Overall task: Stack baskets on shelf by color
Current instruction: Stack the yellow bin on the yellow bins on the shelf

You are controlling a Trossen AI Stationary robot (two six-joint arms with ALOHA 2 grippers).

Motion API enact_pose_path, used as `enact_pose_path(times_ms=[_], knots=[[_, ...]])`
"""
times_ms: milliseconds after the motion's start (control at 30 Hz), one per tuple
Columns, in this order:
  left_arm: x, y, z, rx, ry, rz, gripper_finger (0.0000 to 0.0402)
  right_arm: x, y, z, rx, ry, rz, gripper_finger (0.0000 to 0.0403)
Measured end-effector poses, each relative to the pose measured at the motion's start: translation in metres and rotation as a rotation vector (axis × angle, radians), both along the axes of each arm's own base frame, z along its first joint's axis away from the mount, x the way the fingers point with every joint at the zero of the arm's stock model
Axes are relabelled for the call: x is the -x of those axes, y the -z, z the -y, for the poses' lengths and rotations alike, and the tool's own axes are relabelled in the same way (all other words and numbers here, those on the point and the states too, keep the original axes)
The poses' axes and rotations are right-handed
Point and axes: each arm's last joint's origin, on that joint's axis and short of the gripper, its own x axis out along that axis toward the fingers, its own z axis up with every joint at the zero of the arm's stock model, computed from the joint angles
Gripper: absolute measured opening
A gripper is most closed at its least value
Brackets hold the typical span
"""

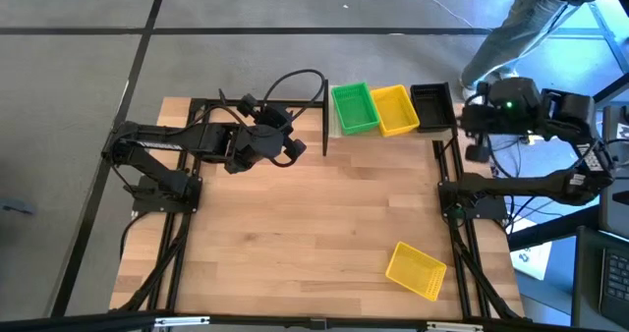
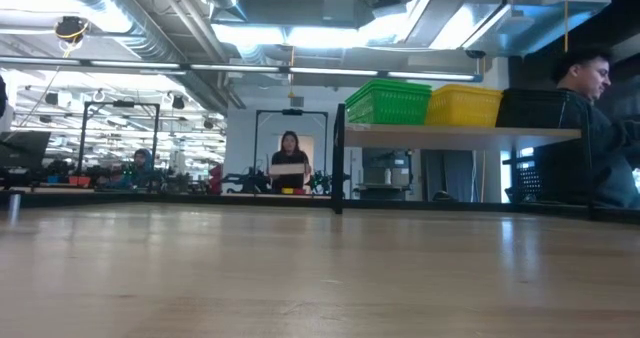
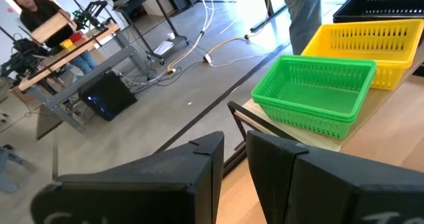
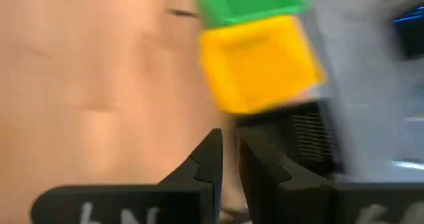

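Observation:
The shelf (image 2: 450, 134) stands at the table's far edge and carries a green basket stack (image 1: 354, 108), a yellow one (image 1: 396, 110) and a black one (image 1: 431, 106), side by side. In the left wrist view the green stack (image 3: 315, 95) shows two nested rims. A single yellow basket (image 1: 416, 270) lies on its base near the table's near right corner. My left gripper (image 1: 293, 147) hovers just left of the shelf, slightly open and holding nothing (image 3: 235, 164). My right gripper (image 1: 474, 124) hangs beside the black stack's right side, partly open and holding nothing (image 4: 230, 164).
A black post (image 1: 325, 116) of the shelf stands between my left gripper and the green stack. Bare planks (image 1: 314, 224) fill the table's middle. A person (image 2: 585, 128) stands past the far right corner, and others sit at benches in the room beyond (image 2: 289, 160).

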Motion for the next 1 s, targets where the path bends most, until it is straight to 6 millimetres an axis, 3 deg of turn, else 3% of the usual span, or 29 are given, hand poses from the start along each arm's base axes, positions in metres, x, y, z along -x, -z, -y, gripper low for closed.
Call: enact_pose_path(times_ms=[233, 367, 533, 800, 1000], knots=[[0.000, 0.000, -0.003, 0.000, -0.009, -0.001, 0.0060, 0.009, 0.000, -0.020, -0.431, -0.146, 0.193, 0.0048], [-0.001, 0.001, -0.005, 0.016, 0.011, -0.003, 0.0060, 0.009, 0.010, -0.024, -0.609, -0.111, 0.201, 0.0048], [-0.002, 0.001, -0.004, 0.043, 0.057, -0.005, 0.0060, 0.009, 0.038, -0.028, -0.795, -0.068, 0.136, 0.0048], [-0.001, 0.002, -0.005, 0.042, 0.056, -0.015, 0.0060, 0.000, 0.100, -0.034, -1.095, -0.068, -0.081, 0.0048], [-0.001, 0.002, -0.005, 0.042, 0.055, -0.015, 0.0060, -0.008, 0.134, -0.037, -1.145, -0.169, -0.214, 0.0048]])
